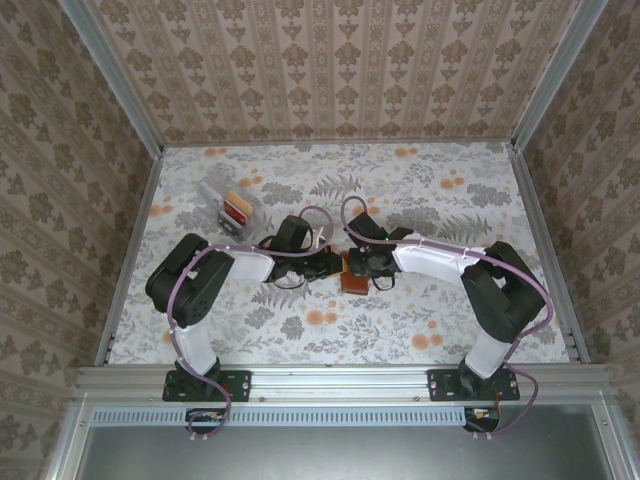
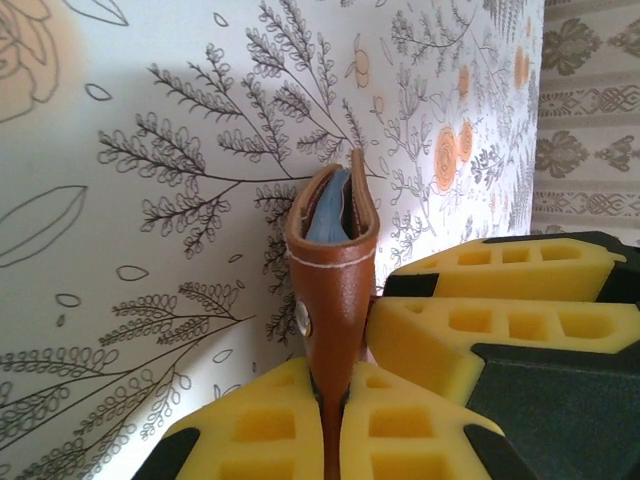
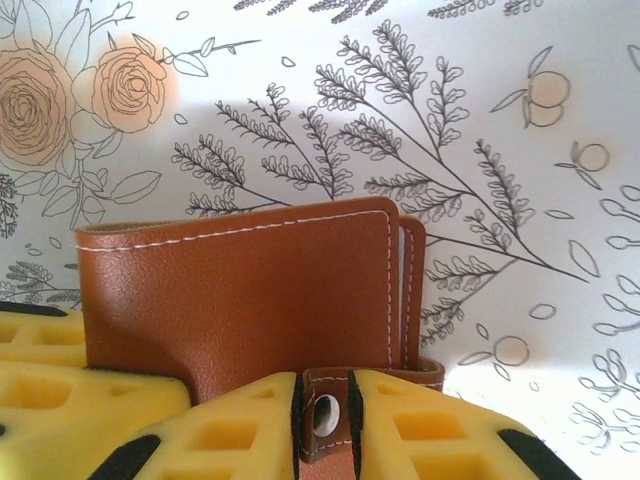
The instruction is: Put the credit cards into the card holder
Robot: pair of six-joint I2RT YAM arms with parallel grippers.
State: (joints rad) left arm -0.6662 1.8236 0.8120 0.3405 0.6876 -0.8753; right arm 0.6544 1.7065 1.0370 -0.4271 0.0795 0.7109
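**Site:** a robotics test cell, staged to look domestic.

**Evidence:**
- Two robot arms, left [image 1: 195, 280] and right [image 1: 500, 285], are bolted to an aluminium rail [image 1: 340, 381] at 6 o'clock.
- Bare aluminium posts [image 1: 108, 70] frame the enclosure at 10 and 2 o'clock.
- Damask wallpaper [image 1: 340, 60] covers the three wall panels.
- A floral printed sheet [image 1: 420, 190] covers the table. Both coverings read as backdrop.
- Purple cables [image 1: 343, 212] run exposed along the arms.

Card holder [image 1: 355, 279] is mid-tabletop [image 1: 450, 335], right between the two arms. The left pincer [image 2: 332, 425] pinches one edge of it, and the snap tab sits between the right pincer [image 3: 325, 425] fingers. Credit cards [image 1: 238, 209] are in a box [image 1: 215, 190] behind, off to the left.
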